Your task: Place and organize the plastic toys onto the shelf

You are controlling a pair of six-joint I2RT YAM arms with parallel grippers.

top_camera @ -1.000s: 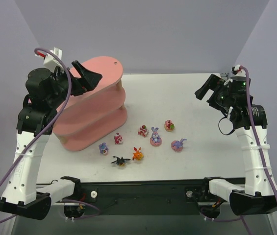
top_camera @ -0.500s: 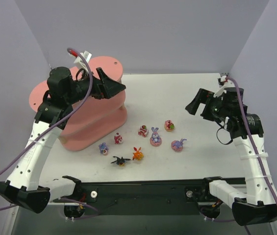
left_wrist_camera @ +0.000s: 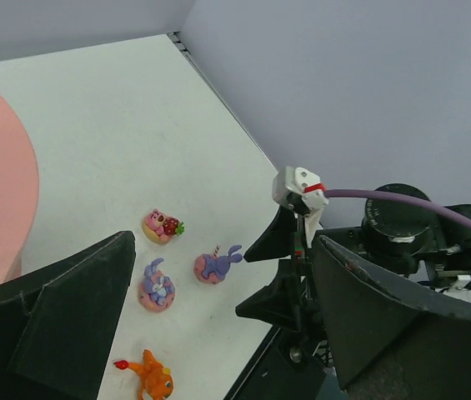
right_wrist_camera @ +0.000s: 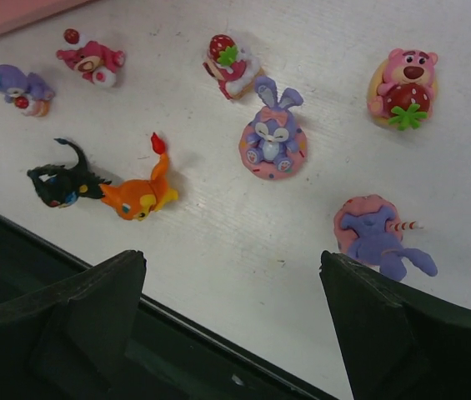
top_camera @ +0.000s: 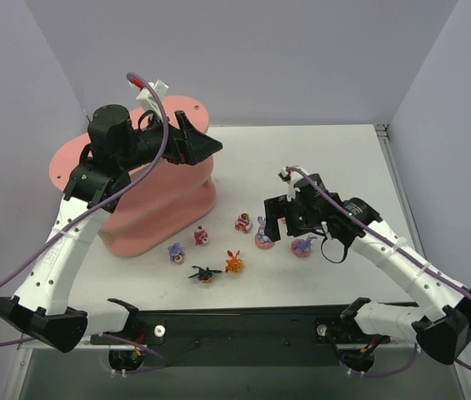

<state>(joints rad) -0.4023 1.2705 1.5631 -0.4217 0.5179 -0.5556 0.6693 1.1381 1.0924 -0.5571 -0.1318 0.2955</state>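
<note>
While the left tool hangs spread wide and empty above the right end of the shelf, which stands at the left of the bench, the overhead view shows the plastic toys loose on the bench just right of the shelf's foot. The right tool is well above that cluster, parted with nothing between its fingers, just beside the upright bunny and near the lying bunny. The orange toy and the black spiky toy sit nearest the arms' bases. From the left wrist, both dark fingers stand far apart, the shelf's top board shows at the left edge, and a pink bear, both bunnies and the orange toy lie below. From the right wrist, the fingers stand wide at the bottom corners, clasping nothing. Eight toys rest on the bench, the orange and black ones side by side, and the lying bunny is closest to the right-hand finger.
</note>
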